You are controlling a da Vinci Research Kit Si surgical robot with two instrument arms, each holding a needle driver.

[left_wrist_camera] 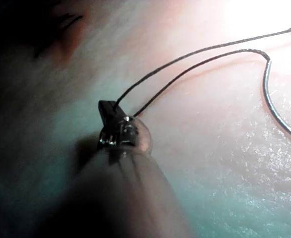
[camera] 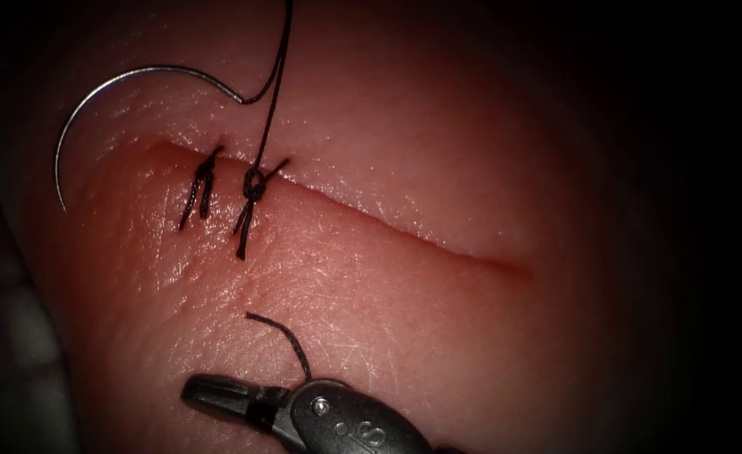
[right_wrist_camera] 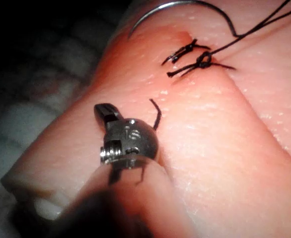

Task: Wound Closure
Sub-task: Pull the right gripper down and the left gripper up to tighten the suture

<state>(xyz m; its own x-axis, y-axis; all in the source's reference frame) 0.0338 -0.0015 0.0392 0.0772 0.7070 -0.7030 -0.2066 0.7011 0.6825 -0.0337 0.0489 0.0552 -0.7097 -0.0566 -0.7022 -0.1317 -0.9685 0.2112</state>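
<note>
The curved needle [camera: 117, 78] lies free on the tissue [camera: 438, 336], above and left of the cut's left end, held by neither tool and not in the tissue. Thread [camera: 274, 84] rises from its rear end and from the second knot [camera: 254, 185] out past the upper edge. In the left wrist view the left tool [left_wrist_camera: 107, 110] is shut on two strands of this thread [left_wrist_camera: 185, 62], with the needle [left_wrist_camera: 272, 104] nearby. The right tool [camera: 211, 393] is shut and holds nothing, low on the tissue below the cut [camera: 404, 227]. A short cut end of thread [camera: 282, 332] lies beside its wrist.
A first tied stitch [camera: 205, 181] with trimmed tails sits at the cut's left end, just left of the second knot. The cut runs on unstitched to the right. The right wrist view shows the tissue's left edge [right_wrist_camera: 51, 148] dropping to a dark, pale-patterned surface.
</note>
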